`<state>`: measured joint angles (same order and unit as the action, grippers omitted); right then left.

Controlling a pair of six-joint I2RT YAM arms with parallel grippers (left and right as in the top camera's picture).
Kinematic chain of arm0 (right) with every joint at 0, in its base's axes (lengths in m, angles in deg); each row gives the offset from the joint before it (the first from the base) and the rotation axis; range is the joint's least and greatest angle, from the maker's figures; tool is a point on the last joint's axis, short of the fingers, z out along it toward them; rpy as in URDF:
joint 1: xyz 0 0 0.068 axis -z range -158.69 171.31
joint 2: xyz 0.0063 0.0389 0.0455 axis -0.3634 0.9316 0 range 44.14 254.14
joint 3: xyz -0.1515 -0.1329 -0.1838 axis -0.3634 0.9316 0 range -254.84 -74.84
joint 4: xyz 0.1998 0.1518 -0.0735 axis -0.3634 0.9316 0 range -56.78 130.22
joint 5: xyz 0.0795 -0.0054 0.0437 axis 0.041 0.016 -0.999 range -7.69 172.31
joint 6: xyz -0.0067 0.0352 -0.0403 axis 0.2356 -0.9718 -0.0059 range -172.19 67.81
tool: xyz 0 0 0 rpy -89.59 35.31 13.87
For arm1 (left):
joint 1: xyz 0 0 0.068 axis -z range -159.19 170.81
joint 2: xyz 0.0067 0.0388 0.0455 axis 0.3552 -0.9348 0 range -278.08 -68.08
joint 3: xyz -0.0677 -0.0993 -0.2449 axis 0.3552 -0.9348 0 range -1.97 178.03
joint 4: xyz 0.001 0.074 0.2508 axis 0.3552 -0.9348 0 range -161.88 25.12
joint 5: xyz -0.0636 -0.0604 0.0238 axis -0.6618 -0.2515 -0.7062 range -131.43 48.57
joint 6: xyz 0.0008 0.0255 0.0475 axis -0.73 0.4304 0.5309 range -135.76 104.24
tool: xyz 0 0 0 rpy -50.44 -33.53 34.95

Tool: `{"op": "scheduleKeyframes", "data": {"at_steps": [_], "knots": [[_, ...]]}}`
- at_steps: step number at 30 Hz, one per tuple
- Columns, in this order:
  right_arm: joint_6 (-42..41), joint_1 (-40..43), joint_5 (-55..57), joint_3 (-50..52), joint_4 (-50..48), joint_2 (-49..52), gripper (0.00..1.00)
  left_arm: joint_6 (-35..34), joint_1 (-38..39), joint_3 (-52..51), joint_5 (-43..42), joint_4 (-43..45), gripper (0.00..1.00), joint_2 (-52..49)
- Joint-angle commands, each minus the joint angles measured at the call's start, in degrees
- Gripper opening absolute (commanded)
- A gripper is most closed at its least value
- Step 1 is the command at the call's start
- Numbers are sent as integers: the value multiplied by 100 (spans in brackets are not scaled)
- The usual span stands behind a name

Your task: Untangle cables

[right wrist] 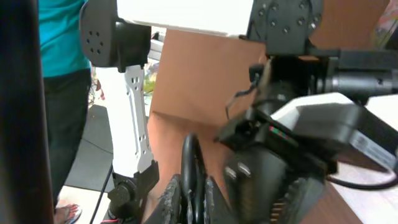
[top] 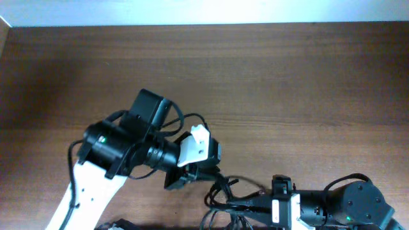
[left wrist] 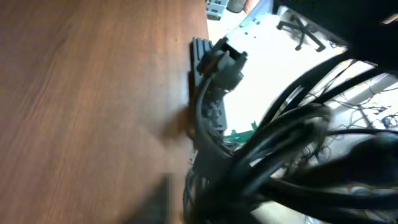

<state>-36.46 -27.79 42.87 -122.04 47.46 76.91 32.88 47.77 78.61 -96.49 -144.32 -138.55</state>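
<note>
The cables [top: 220,191] are a black tangle near the table's front edge, between my two arms. My right gripper [top: 225,204] reaches in from the right. In the right wrist view its fingers [right wrist: 191,198] are shut on a black cable loop [right wrist: 188,163]. My left gripper [top: 182,177] points mostly sideways, to the right, just left of the tangle. In the left wrist view a blurred bundle of cables [left wrist: 280,149] fills the jaw area, so its fingers are hidden. A dark mount shows there, at the table edge.
The brown wooden table [top: 268,76] stretches away behind both arms. The table's front edge [left wrist: 194,124] lies right by the tangle. The left arm's body [right wrist: 292,143] sits close in front of the right gripper. A person in teal [right wrist: 59,37] stands beyond the table.
</note>
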Motion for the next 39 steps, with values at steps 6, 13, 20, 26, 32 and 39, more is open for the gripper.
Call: {"op": "scheduleKeyframes", "data": {"at_steps": [6,13,20,26,32,39], "knots": [[-17,0,1799,-111,249,-48,4,-1606,-15,9,90,1766,0,-345],[-944,4,5436,-111,-168,205,4,-4951,-748,9,1331,4164,0,-345],[-1117,463,7029,-114,-1617,1707,4,-7862,-1646,9,3060,4428,0,-345],[-2977,2286,4575,-114,-1707,2734,4,-8876,-2291,9,3860,4157,0,-345],[-2977,2588,3311,-114,-1709,2780,4,-11224,-2627,9,4190,2496,38,-345],[-2951,2588,1528,-114,-1812,2782,4,-7403,-2623,9,2052,1976,100,-345]]}}
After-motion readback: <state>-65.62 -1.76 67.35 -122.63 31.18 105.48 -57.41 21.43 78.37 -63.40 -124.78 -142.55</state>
